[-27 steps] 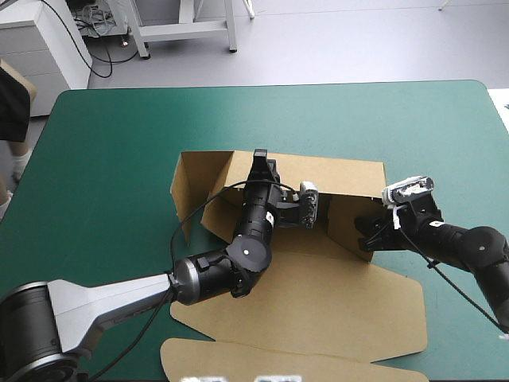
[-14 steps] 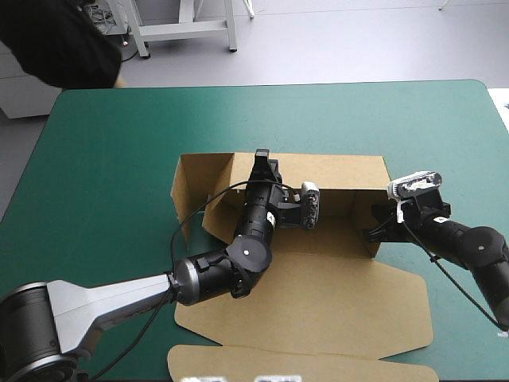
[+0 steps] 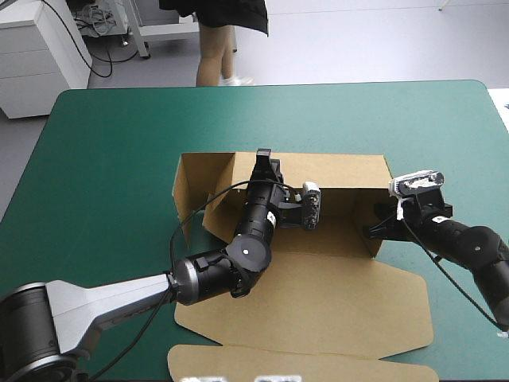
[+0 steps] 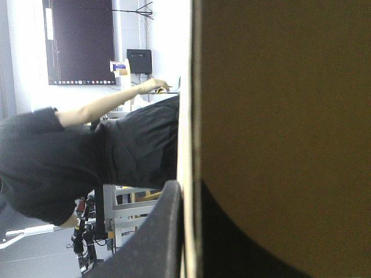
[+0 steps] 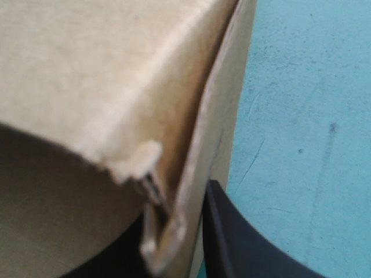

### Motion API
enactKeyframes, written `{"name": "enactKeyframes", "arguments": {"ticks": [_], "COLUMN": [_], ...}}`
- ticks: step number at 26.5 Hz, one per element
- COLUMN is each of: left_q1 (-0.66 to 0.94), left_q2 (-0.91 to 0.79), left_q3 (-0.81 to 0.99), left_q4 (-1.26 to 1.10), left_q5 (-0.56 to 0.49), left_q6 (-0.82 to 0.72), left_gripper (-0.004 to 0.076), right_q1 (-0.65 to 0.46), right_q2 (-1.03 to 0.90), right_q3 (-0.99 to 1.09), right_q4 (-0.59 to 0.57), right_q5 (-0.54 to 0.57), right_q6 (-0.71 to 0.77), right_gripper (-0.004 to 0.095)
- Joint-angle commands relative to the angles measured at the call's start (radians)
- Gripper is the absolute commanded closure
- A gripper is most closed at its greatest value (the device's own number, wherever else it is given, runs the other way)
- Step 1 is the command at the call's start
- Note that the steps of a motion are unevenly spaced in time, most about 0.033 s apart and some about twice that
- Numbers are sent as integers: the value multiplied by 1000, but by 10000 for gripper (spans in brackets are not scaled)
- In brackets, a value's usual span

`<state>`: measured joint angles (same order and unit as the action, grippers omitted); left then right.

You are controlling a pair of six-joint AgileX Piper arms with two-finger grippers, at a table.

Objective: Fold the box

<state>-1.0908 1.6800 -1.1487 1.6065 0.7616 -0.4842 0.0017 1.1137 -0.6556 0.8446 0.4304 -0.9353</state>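
The brown box [image 3: 318, 294] lies mid-table with its back wall [image 3: 342, 171] and side walls raised and its lid flat toward the front. My left gripper [image 3: 262, 159] reaches over the tray and pinches the back wall's top edge. In the left wrist view the board [image 4: 278, 116] fills the space ahead, one black finger [image 4: 153, 237] on each side of its edge, so that gripper [image 4: 189, 188] is shut on it. My right gripper [image 3: 375, 232] holds the right side wall. In the right wrist view that wall [image 5: 87, 69] runs between its fingers [image 5: 243, 243].
The teal-green cover [image 3: 119, 135] lies bare around the box at the left, back and right. The lid's front flap [image 3: 302, 362] reaches nearly to the table's near edge. An end flap [image 3: 191, 179] stands out at the box's left back corner.
My right gripper has drawn the right side wall outward to the right, squaring that corner and straightening the back wall. The flat lid shifted slightly right. The left gripper has kept its hold.
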Motion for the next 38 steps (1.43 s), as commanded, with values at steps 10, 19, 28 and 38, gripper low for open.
{"name": "enactKeyframes", "arguments": {"ticks": [10,19,28,38], "left_q1": [-5,-25,-158,-191], "left_q2": [-30,-32,-76,-247], "left_q3": [-16,-22,-22,-81], "left_q4": [91,210,210,210], "left_q5": [-53,-44,89,116], "left_q6": [-11,-13,-8,-8], "left_gripper": [526,356,433,671], "right_q1": [-1,-1,-1,-1], "right_q2": [47,196,254,339], "right_q3": [-153,-277,-427,-630], "right_q4": [-138,-271,-355,-445], "right_q5": [152,283,400,619], "right_q6": [81,228,360,494], "right_gripper": [904,904,904,905]}}
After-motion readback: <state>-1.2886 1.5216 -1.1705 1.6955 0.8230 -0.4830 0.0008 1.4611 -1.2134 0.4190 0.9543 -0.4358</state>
